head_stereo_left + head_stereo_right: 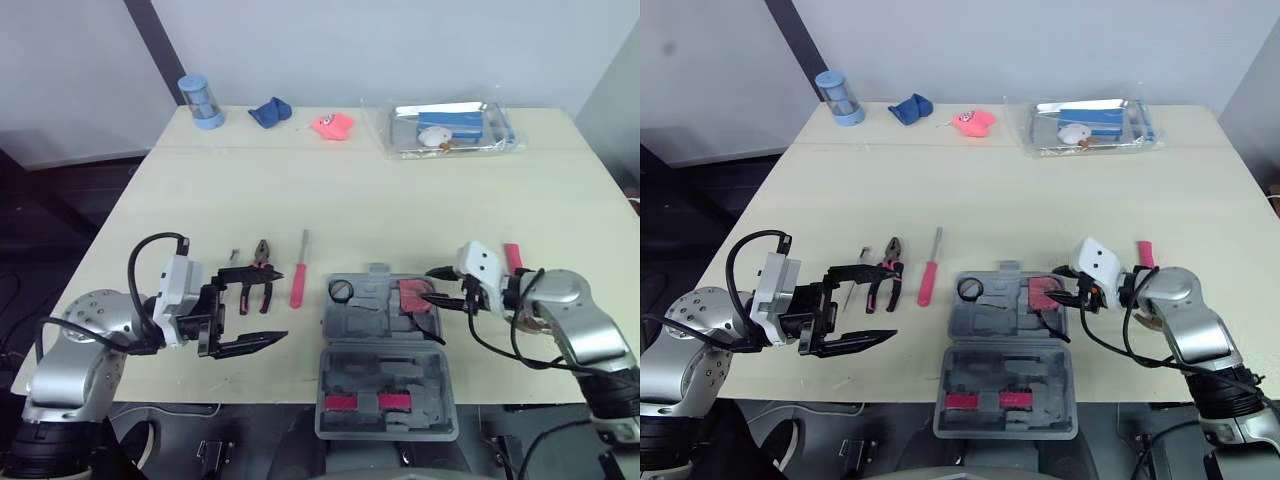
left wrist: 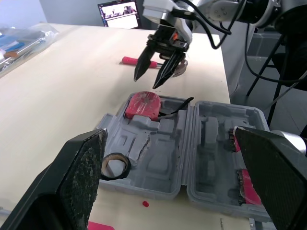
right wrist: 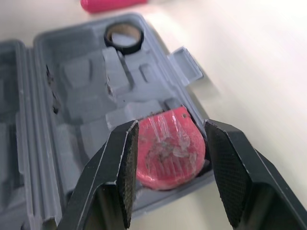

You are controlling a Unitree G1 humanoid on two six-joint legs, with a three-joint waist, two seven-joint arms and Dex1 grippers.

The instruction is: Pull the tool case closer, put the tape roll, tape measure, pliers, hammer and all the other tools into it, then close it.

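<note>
My right gripper (image 1: 428, 285) hangs over the back right corner of the open tool case (image 1: 385, 345). Its 2 fingers (image 3: 122, 177) are part shut and pinch nothing. The red tape measure (image 3: 168, 153) sits in its moulded pocket just beyond their tips and shows in the gap between them. From the left wrist view I see clear air between the tips and the tape measure, so they are near it but apart.

The black tape roll (image 1: 341, 291) lies flat in the back left pocket of the case, well past the right fingertips along the line they point. The case itself lies on the near edge of the worktop (image 1: 400, 200), with its lid (image 1: 385, 405) folded out toward me.

A red handle (image 1: 513, 257) lies on the worktop behind the right fingers, by the wrist. I cannot tell which tool it belongs to.

My left gripper (image 1: 258, 305) floats well above the worktop with its 2 fingers (image 2: 81, 177) spread wide and empty, tips aimed at the case. The pliers (image 1: 264, 255) lie well below the farther finger, jaws pointing away from me. That finger does not touch them. A small grey tool (image 1: 233, 258) lies beside the pliers. The red-handled screwdriver (image 1: 298, 285) lies ahead of the left fingertips, between them and the case.
</note>
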